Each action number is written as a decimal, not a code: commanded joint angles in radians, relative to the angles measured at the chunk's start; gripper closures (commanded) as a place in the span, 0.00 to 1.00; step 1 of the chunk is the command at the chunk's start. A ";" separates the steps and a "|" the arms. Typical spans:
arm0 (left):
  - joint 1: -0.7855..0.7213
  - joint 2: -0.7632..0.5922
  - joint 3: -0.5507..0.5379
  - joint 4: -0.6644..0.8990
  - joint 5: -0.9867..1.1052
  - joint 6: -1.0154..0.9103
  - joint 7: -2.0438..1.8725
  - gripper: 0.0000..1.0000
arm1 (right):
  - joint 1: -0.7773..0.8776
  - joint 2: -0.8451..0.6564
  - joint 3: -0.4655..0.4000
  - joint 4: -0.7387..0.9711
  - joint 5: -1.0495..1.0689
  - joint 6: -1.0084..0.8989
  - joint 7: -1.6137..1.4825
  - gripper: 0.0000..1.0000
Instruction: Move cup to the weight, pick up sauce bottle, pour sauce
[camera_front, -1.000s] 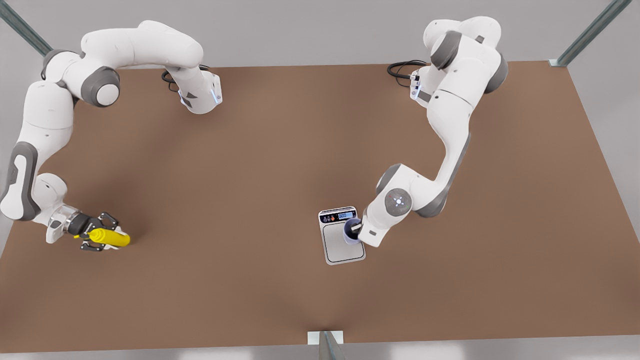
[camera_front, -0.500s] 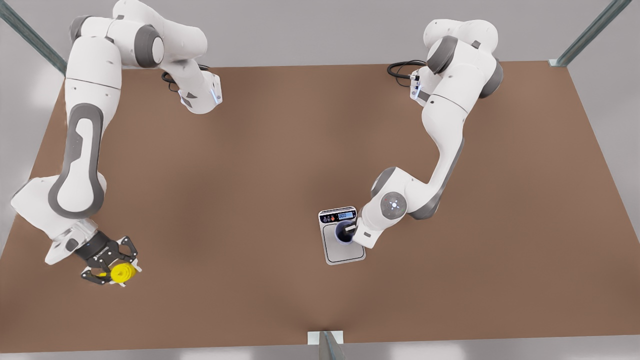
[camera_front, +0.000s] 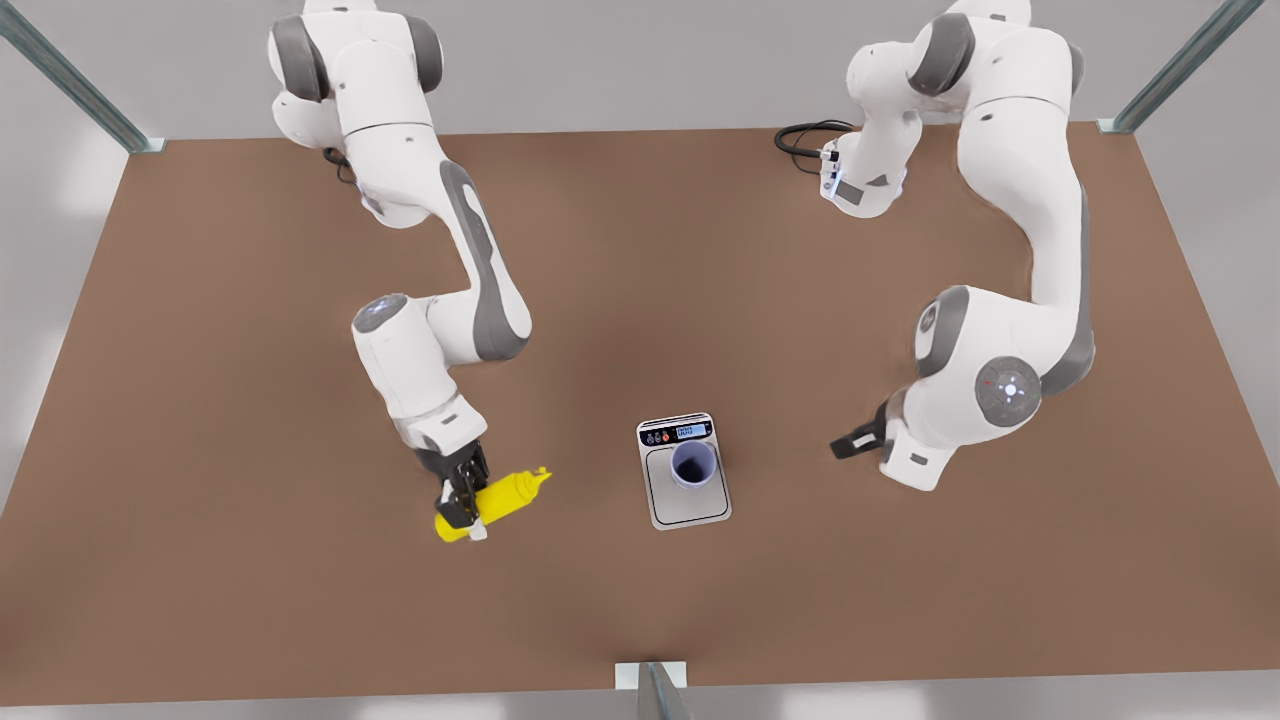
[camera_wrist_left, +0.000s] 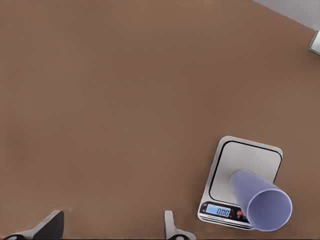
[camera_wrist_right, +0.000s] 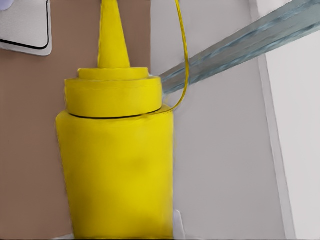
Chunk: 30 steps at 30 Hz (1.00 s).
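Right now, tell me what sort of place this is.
Likely a simulated tabletop test bench: a bare brown table framed by metal struts, with a scale, purple cup and yellow sauce bottle.

Simulated lab: bare brown table (camera_front: 640, 250), grey walls.

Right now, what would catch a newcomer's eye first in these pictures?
The bright yellow sauce bottle, tilted in the right gripper on the front view's left, its nozzle pointing toward the weight. Next, the lavender cup standing upright on the weight's silver plate at table centre. The left gripper hangs open on the front view's right, apart from the cup.
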 joint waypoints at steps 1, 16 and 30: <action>-0.002 -0.003 0.020 0.000 -0.098 -0.009 0.035 0.00 | 0.002 0.011 0.000 0.017 -0.013 -0.003 0.001 0.40; 0.075 -0.312 0.049 -0.235 0.125 -0.031 0.336 0.00 | 0.140 0.244 -0.003 0.335 -0.780 -0.289 0.717 0.39; 0.075 -0.309 0.049 -0.233 0.125 -0.031 0.338 0.00 | 0.151 0.335 -0.002 0.353 -0.901 -0.303 0.800 0.39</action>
